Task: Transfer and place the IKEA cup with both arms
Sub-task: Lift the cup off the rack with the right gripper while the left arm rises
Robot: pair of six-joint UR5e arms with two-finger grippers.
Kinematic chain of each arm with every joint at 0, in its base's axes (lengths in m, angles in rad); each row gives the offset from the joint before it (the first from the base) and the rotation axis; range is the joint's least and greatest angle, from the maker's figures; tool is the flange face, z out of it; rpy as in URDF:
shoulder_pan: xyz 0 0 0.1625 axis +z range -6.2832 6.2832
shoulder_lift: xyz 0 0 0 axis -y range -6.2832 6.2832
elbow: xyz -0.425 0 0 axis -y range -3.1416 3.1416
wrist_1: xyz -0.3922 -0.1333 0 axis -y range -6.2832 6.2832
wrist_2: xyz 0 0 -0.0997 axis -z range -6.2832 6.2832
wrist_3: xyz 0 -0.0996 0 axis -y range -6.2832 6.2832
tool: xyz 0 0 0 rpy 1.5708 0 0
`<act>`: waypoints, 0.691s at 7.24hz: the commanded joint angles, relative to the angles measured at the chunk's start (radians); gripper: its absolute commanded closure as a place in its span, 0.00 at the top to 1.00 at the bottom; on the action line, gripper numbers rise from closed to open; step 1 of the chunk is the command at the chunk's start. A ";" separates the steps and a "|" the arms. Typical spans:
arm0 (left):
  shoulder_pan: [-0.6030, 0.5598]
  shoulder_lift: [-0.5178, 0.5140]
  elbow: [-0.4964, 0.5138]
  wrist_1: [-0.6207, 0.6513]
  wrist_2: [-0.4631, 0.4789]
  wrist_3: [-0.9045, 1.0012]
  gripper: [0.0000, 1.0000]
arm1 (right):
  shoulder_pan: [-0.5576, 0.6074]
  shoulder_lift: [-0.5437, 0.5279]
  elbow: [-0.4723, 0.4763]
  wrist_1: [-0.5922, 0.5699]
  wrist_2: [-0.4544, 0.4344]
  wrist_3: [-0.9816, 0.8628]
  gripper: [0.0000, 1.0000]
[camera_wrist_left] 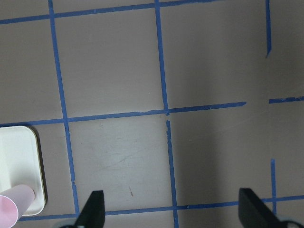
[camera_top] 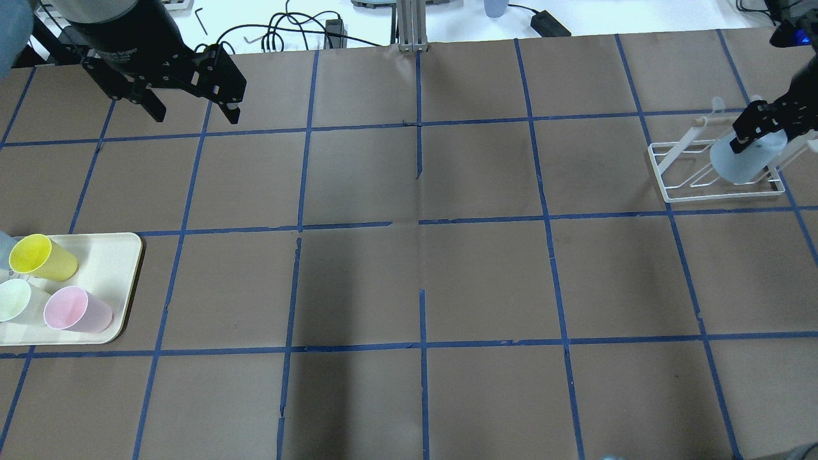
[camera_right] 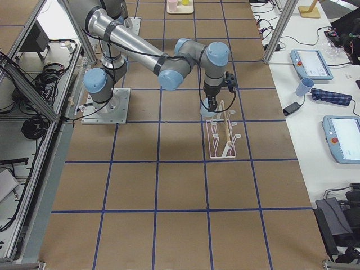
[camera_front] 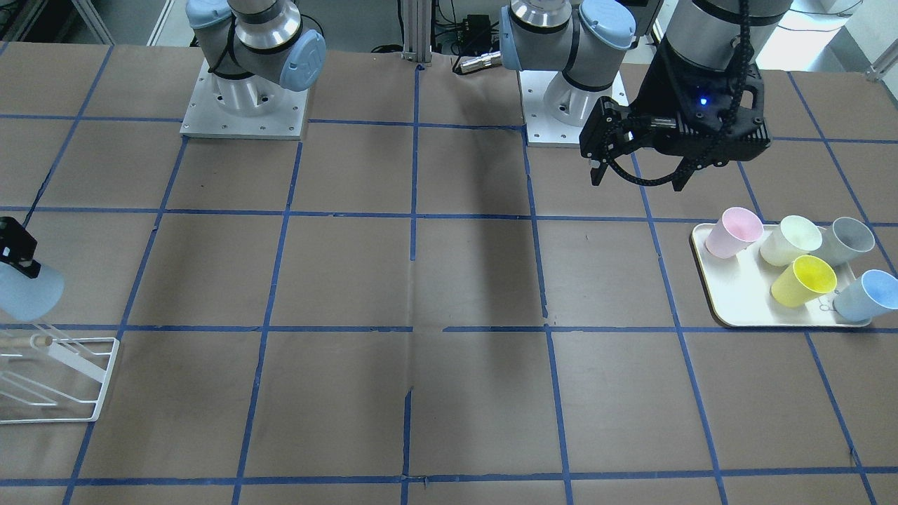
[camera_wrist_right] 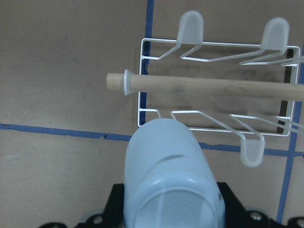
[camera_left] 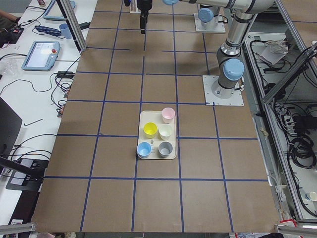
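Note:
My right gripper [camera_top: 758, 130] is shut on the pale sky-blue IKEA cup [camera_top: 742, 161] and holds it tilted, wide end down, just above the white wire rack [camera_top: 677, 185] at the table's right end. The right wrist view shows the cup [camera_wrist_right: 171, 180] close to the rack's wooden bar [camera_wrist_right: 213, 88], not on a peg. In the front-facing view the cup [camera_front: 28, 291] hangs at the left edge over the rack [camera_front: 77, 393]. My left gripper [camera_top: 195, 116] is open and empty, high above the table near the tray [camera_front: 729, 294].
The cream tray holds a pink cup [camera_front: 733, 231], a pale green cup [camera_front: 789, 240], a grey cup [camera_front: 849, 240], a yellow cup [camera_front: 803, 280] and another blue cup [camera_front: 866, 294]. The brown table has blue tape grid lines. The arm bases stand at its back edge.

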 commanded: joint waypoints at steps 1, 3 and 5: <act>0.000 0.000 0.000 0.000 0.000 0.000 1.00 | 0.008 -0.106 -0.065 0.208 -0.001 0.035 0.44; 0.002 0.002 -0.002 0.000 0.000 0.005 1.00 | 0.055 -0.186 -0.072 0.293 -0.001 0.108 0.45; 0.061 0.026 -0.020 -0.002 -0.122 0.034 1.00 | 0.170 -0.191 -0.073 0.298 0.015 0.222 0.45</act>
